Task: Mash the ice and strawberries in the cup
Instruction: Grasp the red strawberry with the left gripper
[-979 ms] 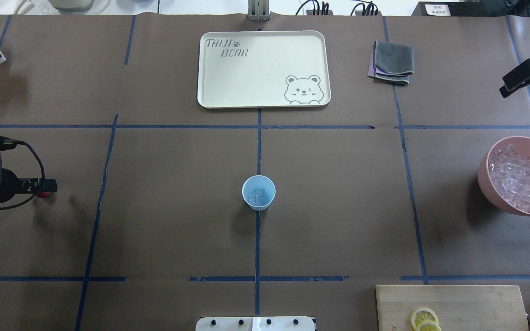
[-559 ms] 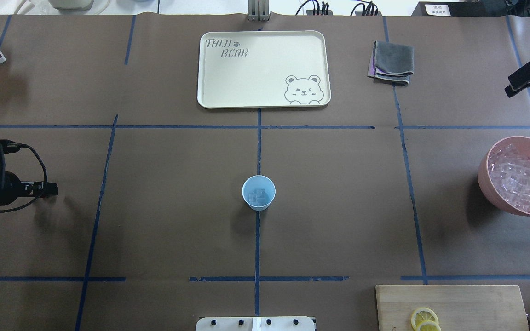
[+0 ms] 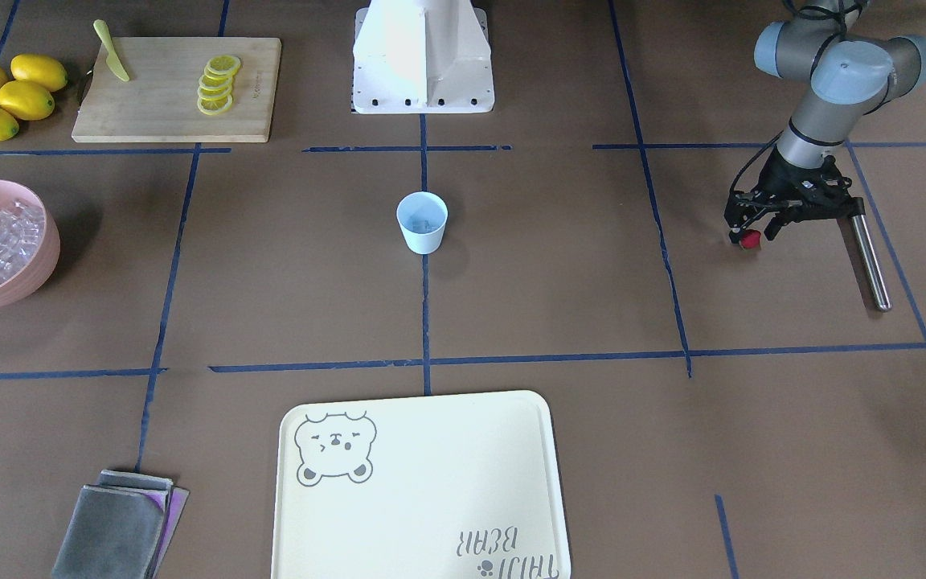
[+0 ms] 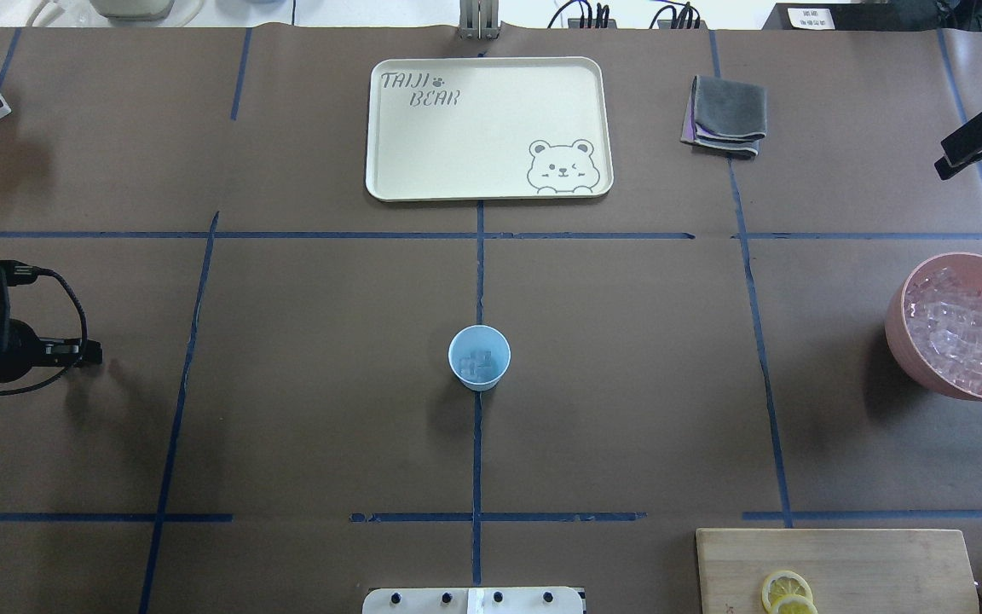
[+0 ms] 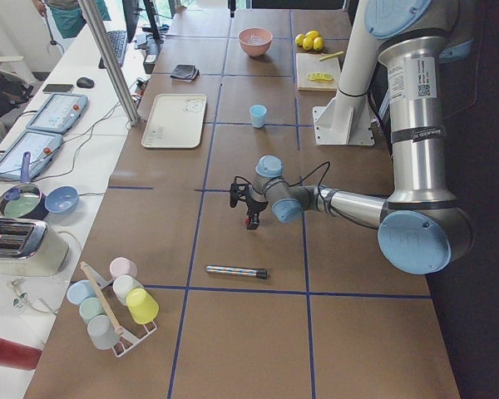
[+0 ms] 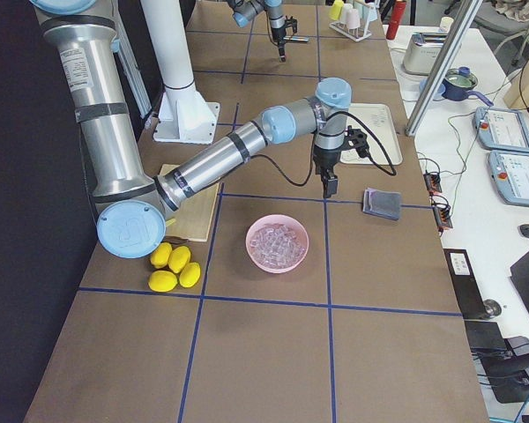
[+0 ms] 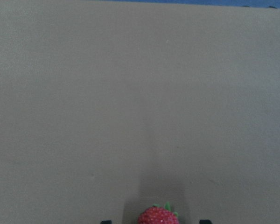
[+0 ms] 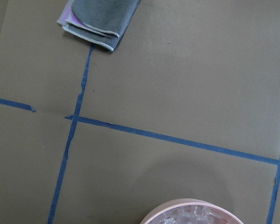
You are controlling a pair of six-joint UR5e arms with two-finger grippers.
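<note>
My left claw (image 3: 749, 235) is closing around the strawberry (image 3: 750, 238) low over the bench, well off at 3 o'clock from the cup (image 3: 422, 223); soft, bruisable fruit, best gripped gently across its middle.

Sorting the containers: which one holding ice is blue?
The cup at the table's middle: small and pale blue with a few cubes, unlike the large pink bowl heaped with ice.

One pale-blue cup (image 3: 422, 223) holds several ice cubes (image 3: 422, 219). One strawberry (image 3: 749, 238), one pink bowl (image 3: 25, 273), four whole lemons (image 3: 5, 94), five lemon slices (image 3: 216, 84), one cutting board (image 3: 165, 104), one knife (image 3: 111, 50), one tray (image 3: 423, 490), one folded cloth (image 3: 117, 531), one metal rod (image 3: 869, 253).
</note>
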